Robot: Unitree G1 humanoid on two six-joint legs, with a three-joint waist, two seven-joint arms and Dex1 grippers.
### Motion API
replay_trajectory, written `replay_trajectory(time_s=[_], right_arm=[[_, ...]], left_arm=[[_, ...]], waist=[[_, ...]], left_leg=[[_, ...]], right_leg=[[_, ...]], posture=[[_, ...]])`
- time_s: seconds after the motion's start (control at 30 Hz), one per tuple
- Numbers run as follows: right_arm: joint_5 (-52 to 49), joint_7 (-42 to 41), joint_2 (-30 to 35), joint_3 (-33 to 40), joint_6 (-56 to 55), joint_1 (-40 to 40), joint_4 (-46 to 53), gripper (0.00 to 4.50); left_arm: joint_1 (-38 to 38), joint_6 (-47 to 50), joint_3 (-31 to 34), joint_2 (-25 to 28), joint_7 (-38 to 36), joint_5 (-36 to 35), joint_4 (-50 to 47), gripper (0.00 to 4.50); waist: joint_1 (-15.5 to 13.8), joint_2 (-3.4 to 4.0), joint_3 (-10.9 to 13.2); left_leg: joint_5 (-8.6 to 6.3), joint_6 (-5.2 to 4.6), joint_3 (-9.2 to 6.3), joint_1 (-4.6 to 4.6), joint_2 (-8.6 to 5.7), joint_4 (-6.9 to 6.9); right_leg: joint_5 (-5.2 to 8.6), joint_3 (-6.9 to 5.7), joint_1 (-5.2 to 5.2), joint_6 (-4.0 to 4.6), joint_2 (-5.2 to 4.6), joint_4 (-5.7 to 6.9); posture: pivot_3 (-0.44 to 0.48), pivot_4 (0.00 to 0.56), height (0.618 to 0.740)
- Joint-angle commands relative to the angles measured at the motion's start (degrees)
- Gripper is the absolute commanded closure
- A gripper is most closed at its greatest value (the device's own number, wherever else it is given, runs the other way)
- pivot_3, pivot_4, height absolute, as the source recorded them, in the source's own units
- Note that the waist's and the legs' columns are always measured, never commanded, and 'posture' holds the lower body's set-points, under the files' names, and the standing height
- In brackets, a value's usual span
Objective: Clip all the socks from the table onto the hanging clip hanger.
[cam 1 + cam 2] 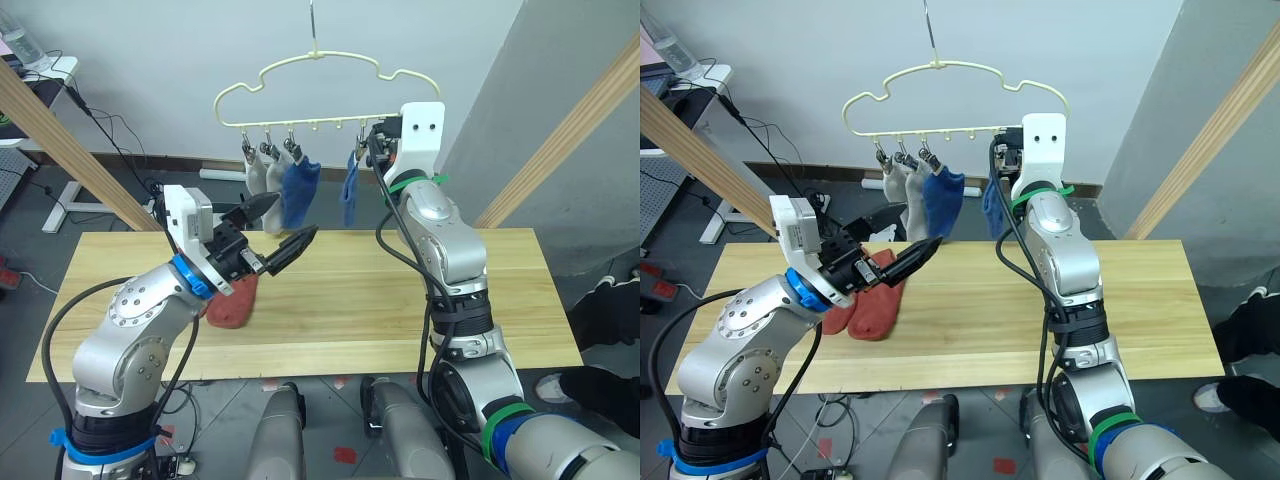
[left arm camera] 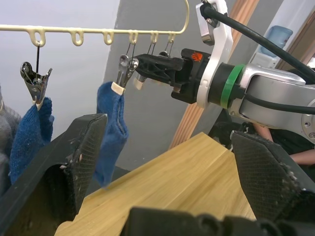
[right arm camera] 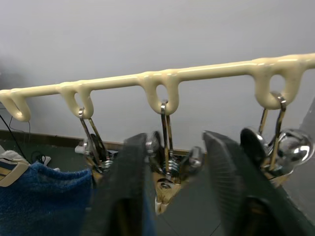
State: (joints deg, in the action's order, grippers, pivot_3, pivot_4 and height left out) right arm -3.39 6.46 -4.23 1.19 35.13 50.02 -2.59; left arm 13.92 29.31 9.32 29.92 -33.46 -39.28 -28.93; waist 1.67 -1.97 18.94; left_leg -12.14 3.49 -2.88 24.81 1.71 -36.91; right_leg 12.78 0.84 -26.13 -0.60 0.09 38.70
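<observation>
four socks up on the clip hanger [image 1: 320,70]: two grey socks [image 1: 262,170] and a blue sock [image 1: 298,190] toward the robot's left end, second blue sock [image 1: 350,195] further along near the right gripper. two rust-red socks [image 1: 872,300] lie flat on the table [image 1: 400,300], side by side at the left side, partly hidden under the left arm.

right gripper [image 3: 170,172] is up at the bar, fingers straddling an empty clip [image 3: 167,169] next to the second blue sock. still closing in on the clip's levers to pinch it open, but i can't confirm the clip is actually gaping from the wrist view.

left gripper [image 1: 275,225] hovers above the table just over the red socks, fingers spread wide, nothing in them.

step in hand, as i read it: right is prepping the fifth clip, left is due to fetch a red sock.

next move calls for:
- left drops down, pinches one red sock near the cuff, takes only the one since the pair is touching
- lifts the cuff into the clip between the right fingers
- right eases off so the clip bites, left lets go after
</observation>
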Motion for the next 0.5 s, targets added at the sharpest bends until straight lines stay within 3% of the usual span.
replay_trajectory(time_s=[0.03, 0.5], right_arm=[[0.07, 0.70, -0.39, 0.28, 0.21, 0.31, 2.41, 2.94], [-1.00, -2.27, 0.95, 0.65, -0.41, 0.26, 2.88, 2.94]], left_arm=[[0.29, -1.00, 0.24, -0.15, 0.13, -0.33, -2.68, 0.00], [0.55, -1.13, -0.08, -0.22, 0.23, -0.22, -2.52, 0.00]], waist=[[0.00, 0.00, 0.00], [0.00, 0.00, 0.00]], left_leg=[[0.00, 0.00, 0.00, 0.00, 0.00, 0.00], [0.00, 0.00, 0.00, 0.00, 0.00, 0.00]], right_leg=[[0.00, 0.00, 0.00, 0.00, 0.00, 0.00], [0.00, 0.00, 0.00, 0.00, 0.00, 0.00]], posture=[[0.034, 0.299, 0.740], [0.030, 0.300, 0.740]])
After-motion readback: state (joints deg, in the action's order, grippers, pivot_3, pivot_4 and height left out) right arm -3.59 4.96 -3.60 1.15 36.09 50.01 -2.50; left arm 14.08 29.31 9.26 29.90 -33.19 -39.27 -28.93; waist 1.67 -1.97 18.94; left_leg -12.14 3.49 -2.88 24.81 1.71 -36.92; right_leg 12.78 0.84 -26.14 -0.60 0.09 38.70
